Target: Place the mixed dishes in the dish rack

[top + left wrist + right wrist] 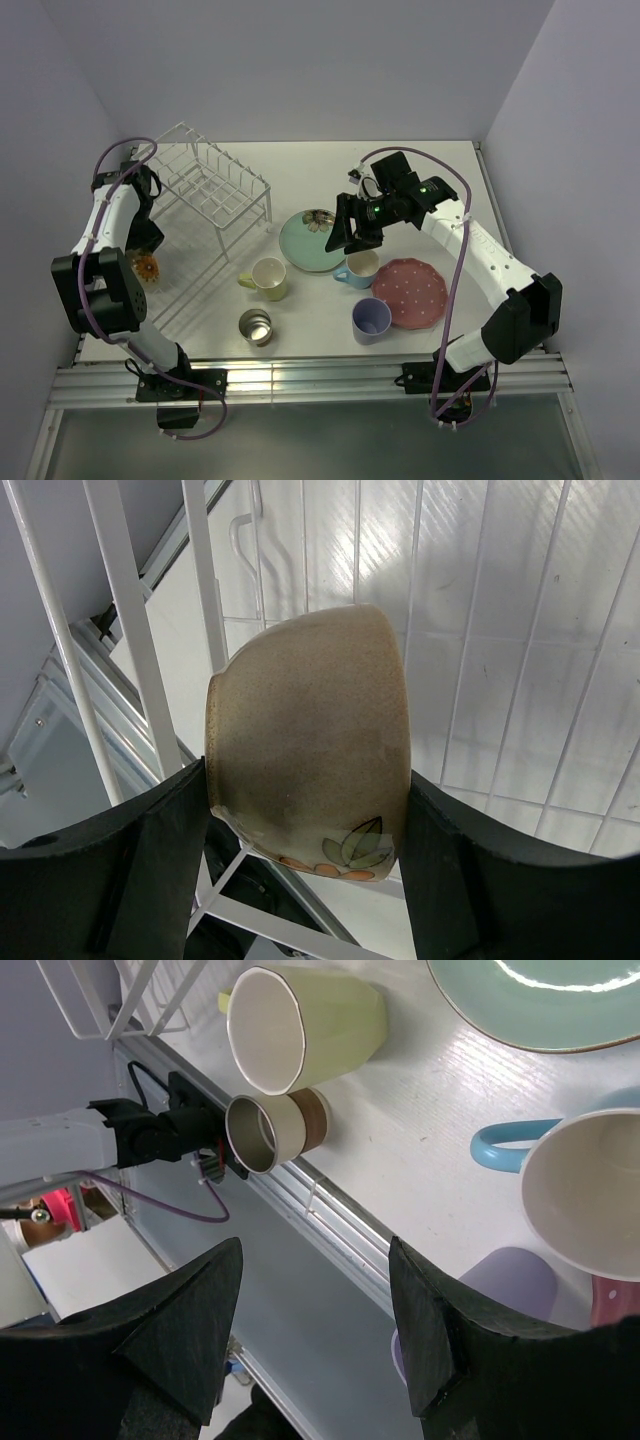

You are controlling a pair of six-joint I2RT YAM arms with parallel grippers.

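The left gripper (305,785) is clenched on the cream bowl (305,720), a finger pressed to either side of it (a leaf-and-orange motif shows near its lower edge). It holds the bowl over the lower tray wires of the dish rack (215,182), which sits at the far left corner of the desk (318,312). The right gripper (315,1250) hangs released, jaws apart, above the light blue mug (360,265) and mint-green flower plate (303,245) at mid-desk. Nearer the near edge stand the yellow mug (268,277), small shiny metal cup (256,326), lavender cup (371,319) and pink white-dotted plate (412,292).
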